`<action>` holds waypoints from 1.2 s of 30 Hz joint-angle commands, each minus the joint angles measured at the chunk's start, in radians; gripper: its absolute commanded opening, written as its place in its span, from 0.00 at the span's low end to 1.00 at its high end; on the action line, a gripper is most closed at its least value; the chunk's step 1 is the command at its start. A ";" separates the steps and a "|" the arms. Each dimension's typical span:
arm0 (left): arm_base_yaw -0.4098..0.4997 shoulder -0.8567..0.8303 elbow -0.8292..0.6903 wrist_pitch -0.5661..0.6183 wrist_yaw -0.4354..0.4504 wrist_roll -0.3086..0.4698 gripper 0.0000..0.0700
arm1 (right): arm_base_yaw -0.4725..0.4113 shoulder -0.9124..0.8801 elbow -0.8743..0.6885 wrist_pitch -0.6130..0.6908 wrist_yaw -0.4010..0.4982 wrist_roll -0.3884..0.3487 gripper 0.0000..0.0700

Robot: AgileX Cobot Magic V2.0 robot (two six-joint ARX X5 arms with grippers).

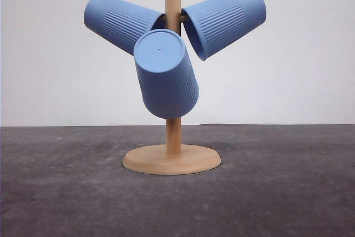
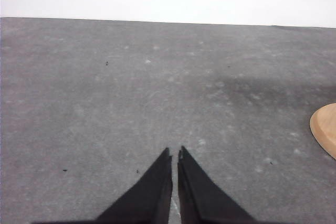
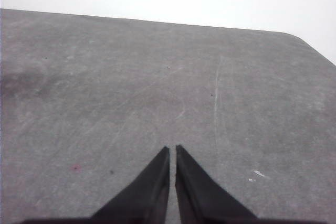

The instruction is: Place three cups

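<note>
Three light-blue ribbed cups hang on the pegs of a wooden stand in the front view: one cup (image 1: pixel 122 22) points up to the left, one cup (image 1: pixel 226 20) points up to the right, and the third cup (image 1: pixel 165 73) faces me with its flat base forward. My left gripper (image 2: pixel 174 153) is shut over bare grey table, with nothing between its fingers. Held over bare table too, my right gripper (image 3: pixel 172 149) is shut and holds nothing.
The stand has a wooden pole (image 1: pixel 173 135) on a round wooden base (image 1: pixel 171 159) in the middle of the grey table (image 1: pixel 288 181); an edge of that base (image 2: pixel 325 128) shows in the left wrist view. A white wall rises behind the table.
</note>
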 commanded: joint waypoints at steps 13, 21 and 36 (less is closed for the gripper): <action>0.000 -0.001 -0.014 -0.004 -0.003 0.003 0.00 | -0.002 -0.002 -0.004 0.010 0.000 0.011 0.03; 0.000 -0.001 -0.014 -0.004 -0.003 0.003 0.00 | -0.002 -0.002 -0.004 0.010 0.000 0.011 0.03; 0.000 -0.001 -0.014 -0.004 -0.003 0.003 0.00 | -0.002 -0.002 -0.004 0.010 0.000 0.011 0.03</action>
